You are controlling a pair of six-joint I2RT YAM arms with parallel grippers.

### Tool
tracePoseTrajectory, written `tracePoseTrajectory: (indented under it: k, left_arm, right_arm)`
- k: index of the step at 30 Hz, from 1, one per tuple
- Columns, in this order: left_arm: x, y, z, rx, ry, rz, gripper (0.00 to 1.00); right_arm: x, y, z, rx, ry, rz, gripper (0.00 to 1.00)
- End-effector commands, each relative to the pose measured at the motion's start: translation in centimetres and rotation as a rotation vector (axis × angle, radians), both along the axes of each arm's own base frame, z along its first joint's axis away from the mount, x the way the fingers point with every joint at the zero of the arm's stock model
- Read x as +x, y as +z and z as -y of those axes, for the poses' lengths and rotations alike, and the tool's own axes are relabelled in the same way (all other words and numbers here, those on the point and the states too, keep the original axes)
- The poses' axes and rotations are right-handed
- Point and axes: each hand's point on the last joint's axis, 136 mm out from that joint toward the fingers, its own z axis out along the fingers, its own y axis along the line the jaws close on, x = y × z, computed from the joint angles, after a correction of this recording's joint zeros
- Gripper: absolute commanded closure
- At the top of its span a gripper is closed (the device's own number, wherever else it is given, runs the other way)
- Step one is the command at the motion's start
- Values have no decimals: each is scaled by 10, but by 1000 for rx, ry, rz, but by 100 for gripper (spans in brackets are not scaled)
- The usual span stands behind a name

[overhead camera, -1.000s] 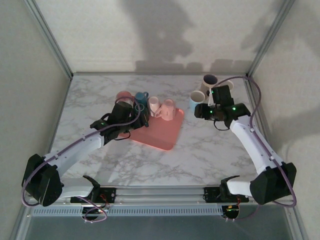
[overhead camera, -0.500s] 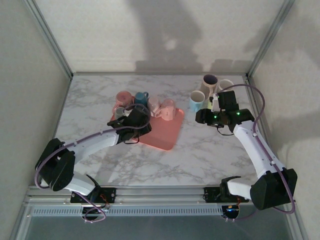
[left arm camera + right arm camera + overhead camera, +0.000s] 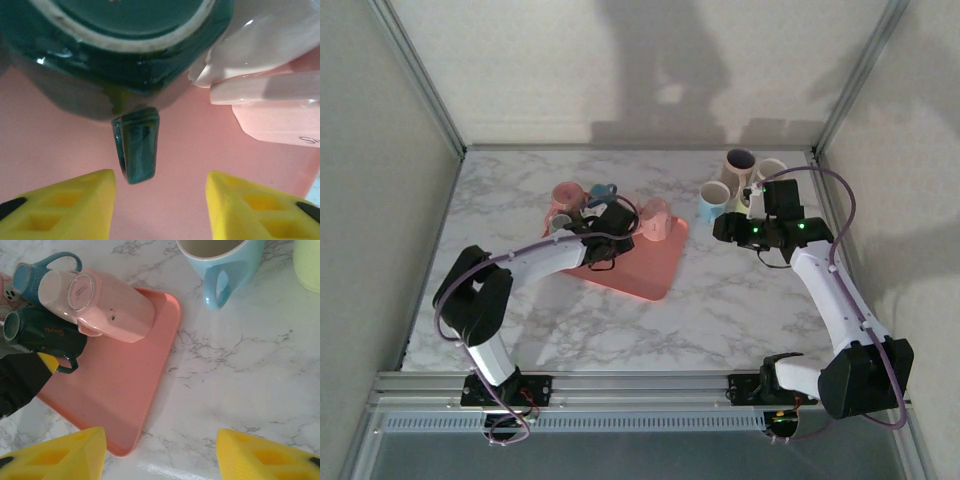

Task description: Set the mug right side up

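Over tray [image 3: 190,150], between spread left fingers [image 3: 65,205]: handle [image 3: 137,145] of green mug [image 3: 115,65], untouched. Lying on side beside pink mugs [image 3: 110,305]; not righted yet. Spread, empty right fingers [image 3: 55,455] over desk [image 3: 240,365]. Left to do: grip, lift, turn upright.

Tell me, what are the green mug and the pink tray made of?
Green mug: probably glazed ceramic. It is glossy with bright highlights, and has a pale, bare-looking ring at one end.
Pink tray: looks like plastic or silicone with a mostly matte finish. It is smooth and evenly coloured, with a soft sheen and a rounded rim. I can't tell which of the two.
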Motion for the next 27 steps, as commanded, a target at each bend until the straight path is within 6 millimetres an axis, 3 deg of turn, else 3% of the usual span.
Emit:
tracePoseTrajectory:
  k: [1, 10, 14, 21, 27]
  left_arm:
    - [4, -4, -14, 76, 25, -28, 51]
    - [5, -25, -22, 112, 35, -94, 52]
    - [8, -26, -26, 142, 42, -93, 56]
    - [11, -31, -32, 197, 32, -102, 66]
    - [11, -33, -36, 235, 13, -106, 84]
  right_arm:
    - [2, 4, 2, 14, 5, 11, 40]
    - [3, 4, 11, 38, -24, 13, 40]
    - [4, 6, 12, 39, -26, 20, 40]
    - [3, 9, 12, 42, -29, 22, 40]
    - [1, 14, 13, 47, -39, 26, 40]
